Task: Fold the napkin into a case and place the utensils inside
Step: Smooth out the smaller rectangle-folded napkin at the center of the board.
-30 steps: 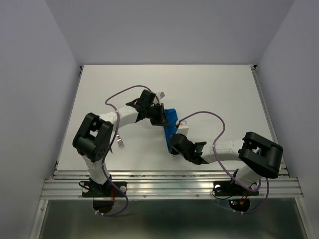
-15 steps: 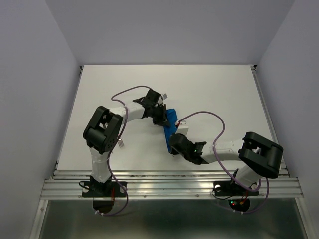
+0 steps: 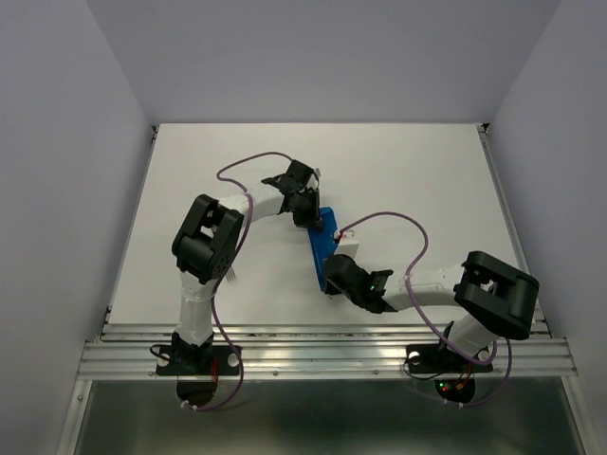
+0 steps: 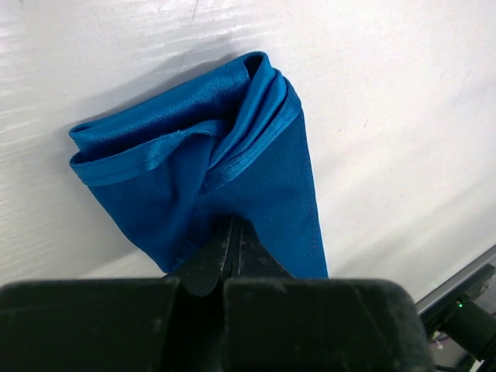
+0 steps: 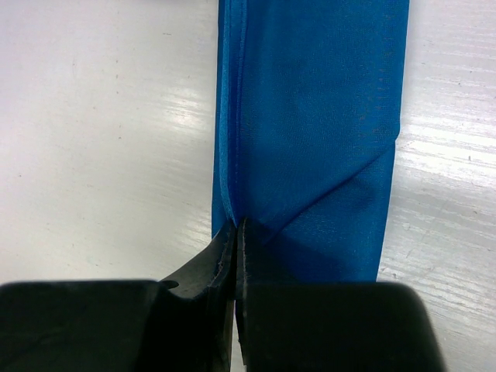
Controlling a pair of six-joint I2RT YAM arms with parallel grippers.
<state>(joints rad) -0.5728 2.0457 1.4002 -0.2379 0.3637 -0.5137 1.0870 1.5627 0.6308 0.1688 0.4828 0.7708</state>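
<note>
The bright blue napkin lies folded into a narrow strip on the white table, stretched between my two grippers. My left gripper is at its far end, shut on the cloth. In the left wrist view the napkin bunches into layered folds ahead of the left gripper. My right gripper is shut on the near end. In the right wrist view the right gripper pinches the napkin at its left hem. A thin silvery utensil shows partly beside the left arm.
The white table is walled by pale panels at the back and sides. A metal rail runs along the near edge, where both arm bases are bolted. Purple cables loop over both arms.
The left arm's elbow has swung right and forward. Its gripper has shifted slightly down toward the table with the napkin's far end. The right arm has stayed still.
</note>
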